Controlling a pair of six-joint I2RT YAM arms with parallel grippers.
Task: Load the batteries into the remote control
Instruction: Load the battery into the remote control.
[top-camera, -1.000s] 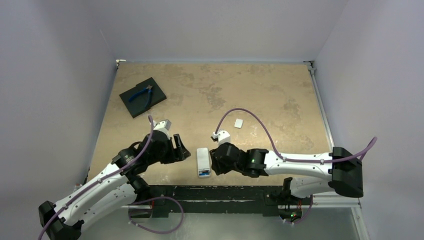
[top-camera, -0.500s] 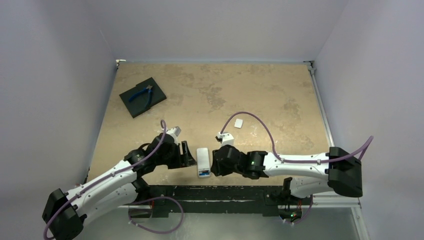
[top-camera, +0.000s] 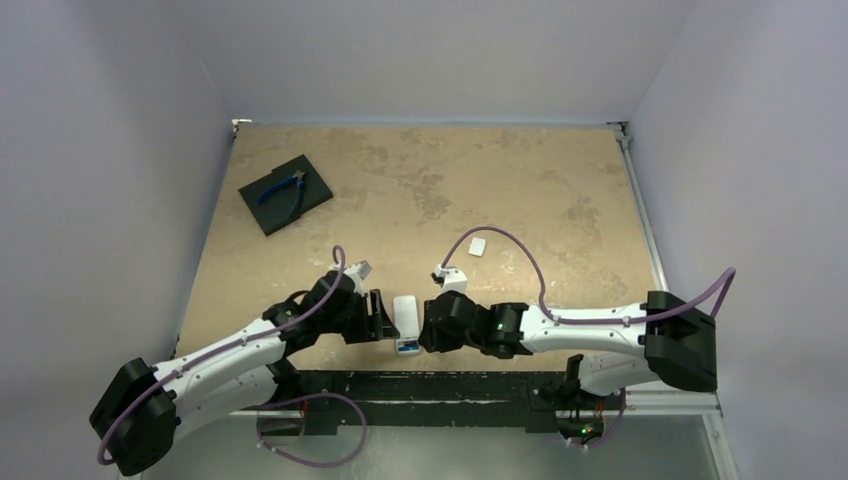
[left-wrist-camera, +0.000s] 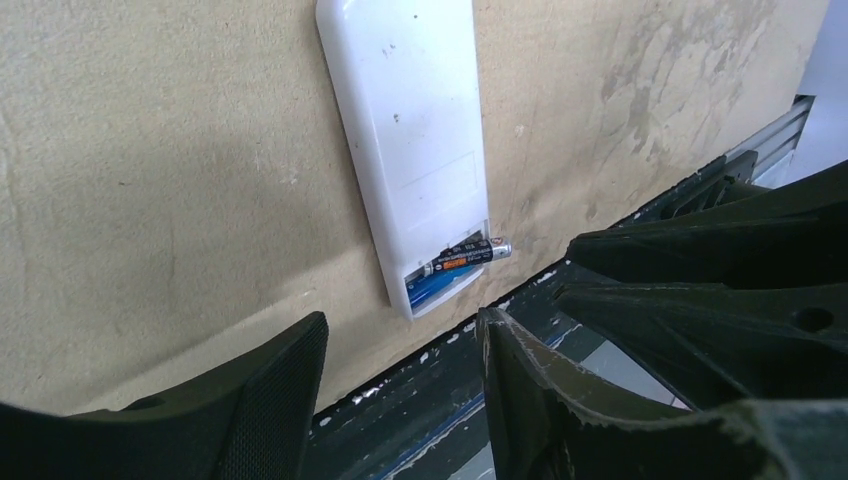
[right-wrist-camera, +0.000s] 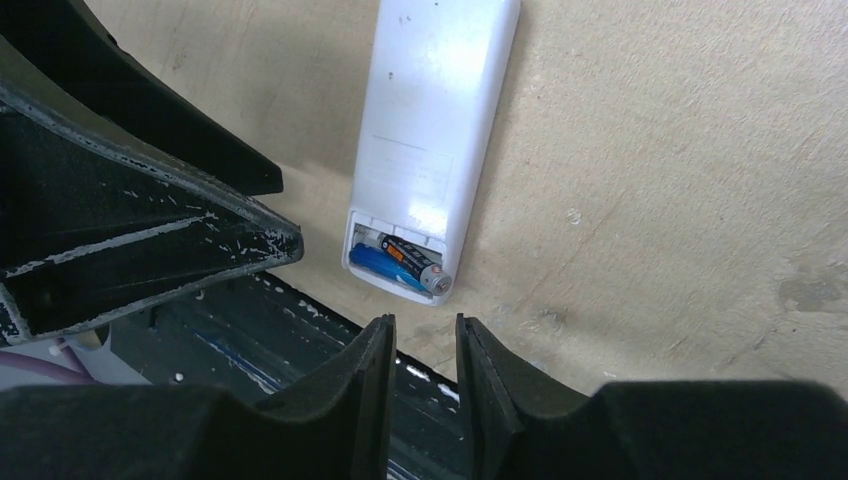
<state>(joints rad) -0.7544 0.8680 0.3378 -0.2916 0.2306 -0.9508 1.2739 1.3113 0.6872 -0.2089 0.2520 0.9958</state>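
Note:
The white remote control (top-camera: 405, 315) lies back-up at the table's near edge, between my two grippers. Its battery compartment at the near end is uncovered. The blue battery (left-wrist-camera: 440, 283) (right-wrist-camera: 378, 262) lies flat inside. On top of it the black battery (left-wrist-camera: 465, 257) (right-wrist-camera: 410, 262) rests slanted, its metal tip reaching the compartment's edge. My left gripper (top-camera: 385, 320) (left-wrist-camera: 400, 370) is just left of the remote, jaws part open and empty. My right gripper (top-camera: 425, 322) (right-wrist-camera: 425, 335) is just right of it, with a narrow gap between its fingers and nothing in it.
A black square pad (top-camera: 300, 205) with blue-handled pliers (top-camera: 283, 187) lies at the far left. A small white piece (top-camera: 477, 245) lies on the table behind the right arm. The dark front rail (top-camera: 420, 385) runs right beside the remote's near end.
My left gripper has travelled right and nearer, ending close against the remote's left side. The right gripper has stayed close beside the remote. The remote has stayed put.

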